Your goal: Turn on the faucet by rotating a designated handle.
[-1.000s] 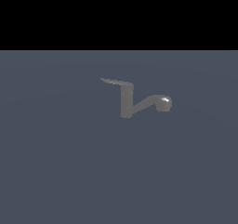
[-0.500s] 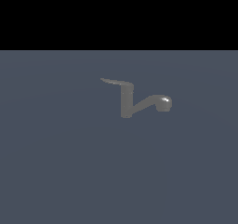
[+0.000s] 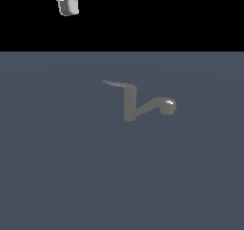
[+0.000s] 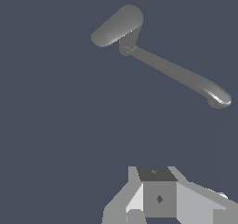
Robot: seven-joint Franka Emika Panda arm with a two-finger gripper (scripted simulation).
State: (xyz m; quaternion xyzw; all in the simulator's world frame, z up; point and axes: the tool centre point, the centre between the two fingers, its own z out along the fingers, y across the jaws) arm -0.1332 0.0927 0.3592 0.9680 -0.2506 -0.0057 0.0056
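The small grey faucet (image 3: 129,105) stands on the flat blue-grey floor (image 3: 57,167) near the middle of the exterior view. Its thin flat handle (image 3: 116,84) projects from the post's top toward the exterior view's left. The thicker slanted spout ends in a shiny rounded knob (image 3: 167,105) on the exterior view's right. My gripper (image 3: 69,8) hangs high at the exterior view's upper left, far from the faucet, fingers together and holding nothing. In the wrist view the handle (image 4: 118,25) and spout (image 4: 186,76) lie well ahead of my gripper (image 4: 155,181).
My gripper has come into the exterior view at the upper left; it was out of view before. The faucet has not moved.
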